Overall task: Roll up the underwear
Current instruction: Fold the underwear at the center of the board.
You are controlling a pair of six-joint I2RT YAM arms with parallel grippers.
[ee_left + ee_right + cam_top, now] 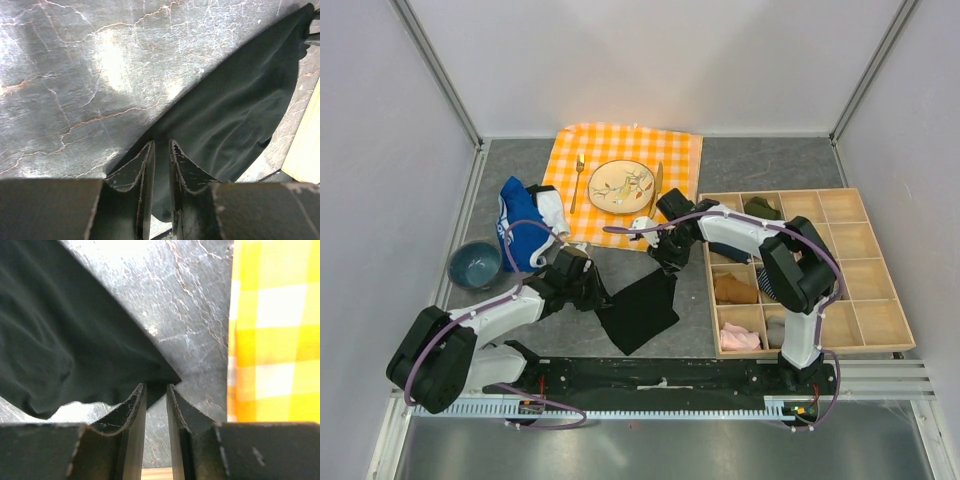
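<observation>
Far left, a blue bowl [475, 264] sits on the grey table [740, 165], and just beside it the blue garment [523, 230] lies bunched at the edge of the checked cloth [670, 150]. Now the left gripper [592, 292]: it's down low at the left corner of the underwear [642, 310]. The wrist view shows its fingers [145, 165] pinched nearly together with black fabric visible in the slit between them. They're over that edge, and the rest of the fabric fans away up to the right across the marbled surface. The underwear itself lies spread on the table in the middle, in front of the checked cloth and the plate [621, 186], one point aimed toward the arm bases. Over to the right gripper [668, 262]: it's at the far right corner, fingers [134, 407] part open at the very tip of the fabric, with the checked cloth just beside. So the underwear runs between both grippers, one corner by each. Right of it all sits the wooden tray [865, 240], near the fabric but apart from it.
</observation>
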